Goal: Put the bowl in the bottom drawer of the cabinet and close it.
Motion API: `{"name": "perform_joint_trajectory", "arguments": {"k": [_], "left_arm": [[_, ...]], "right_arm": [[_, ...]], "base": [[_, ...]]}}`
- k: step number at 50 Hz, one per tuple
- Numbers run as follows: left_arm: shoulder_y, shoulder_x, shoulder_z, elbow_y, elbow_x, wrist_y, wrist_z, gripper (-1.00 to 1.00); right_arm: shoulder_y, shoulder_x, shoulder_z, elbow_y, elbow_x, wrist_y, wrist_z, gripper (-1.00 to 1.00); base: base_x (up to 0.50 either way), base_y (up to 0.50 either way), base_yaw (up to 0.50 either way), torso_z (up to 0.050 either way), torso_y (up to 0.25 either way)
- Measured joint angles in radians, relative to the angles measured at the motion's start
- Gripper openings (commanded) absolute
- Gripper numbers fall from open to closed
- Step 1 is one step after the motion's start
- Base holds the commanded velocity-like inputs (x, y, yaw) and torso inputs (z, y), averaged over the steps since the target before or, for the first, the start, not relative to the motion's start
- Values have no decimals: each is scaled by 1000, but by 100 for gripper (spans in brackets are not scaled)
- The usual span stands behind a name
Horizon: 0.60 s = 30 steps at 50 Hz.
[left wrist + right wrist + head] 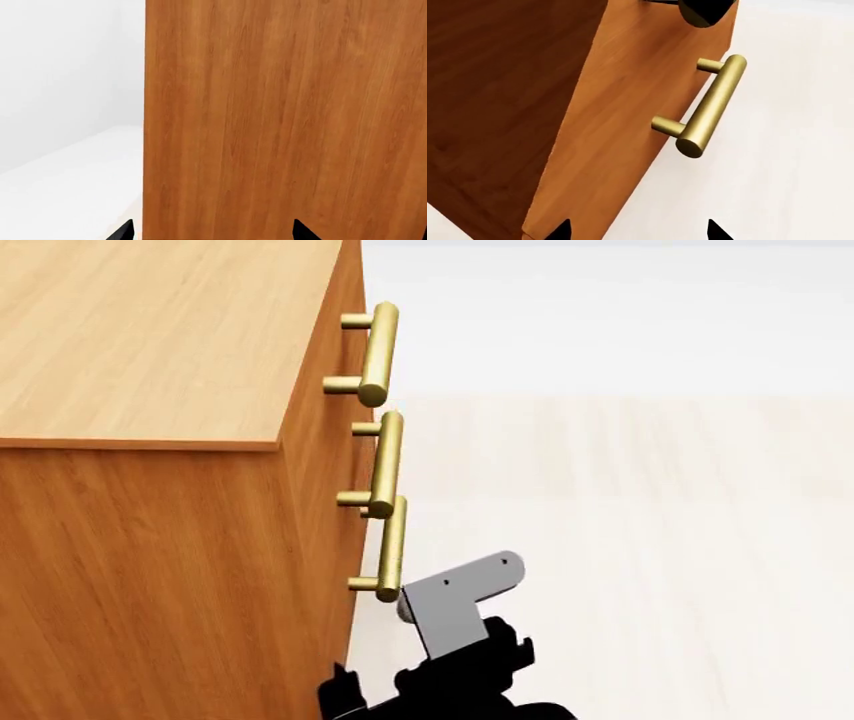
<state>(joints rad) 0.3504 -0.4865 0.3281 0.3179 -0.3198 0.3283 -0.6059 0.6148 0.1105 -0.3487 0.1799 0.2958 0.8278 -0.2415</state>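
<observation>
As all three drawers sit flush and shut, the task looks all but done: the cabinet point(147, 520), an orange-brown wood chest, fills the head view's left half, and the bottom drawer point(620, 125) has been closed. The bowl appears in no picture, so its place cannot be told. The right arm reaches low along the cabinet's front, its right gripper point(637, 230) just short of the bottom drawer's brass handle point(710, 107), which lies ahead of the fingers and slightly to one side. Those fingers point(564, 231) are spread apart and empty. The left gripper point(213, 232) faces the cabinet's plain side panel close up, its dark fingers likewise apart, holding nothing.
</observation>
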Motion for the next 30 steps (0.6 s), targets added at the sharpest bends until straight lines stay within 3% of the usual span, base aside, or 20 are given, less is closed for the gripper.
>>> {"name": "perform_joint_trajectory", "arguments": {"k": [8, 30], "left_arm": [[-2, 1, 1, -5, 0, 1, -1, 100], [6, -7, 13, 13, 28, -7, -4, 100]], "right_arm": [[-3, 22, 13, -7, 46, 9, -25, 100], [-89, 108, 127, -210, 11, 18, 190, 100]], "base": [[0, 0, 0, 0, 0], [0, 0, 0, 0, 0]]}}
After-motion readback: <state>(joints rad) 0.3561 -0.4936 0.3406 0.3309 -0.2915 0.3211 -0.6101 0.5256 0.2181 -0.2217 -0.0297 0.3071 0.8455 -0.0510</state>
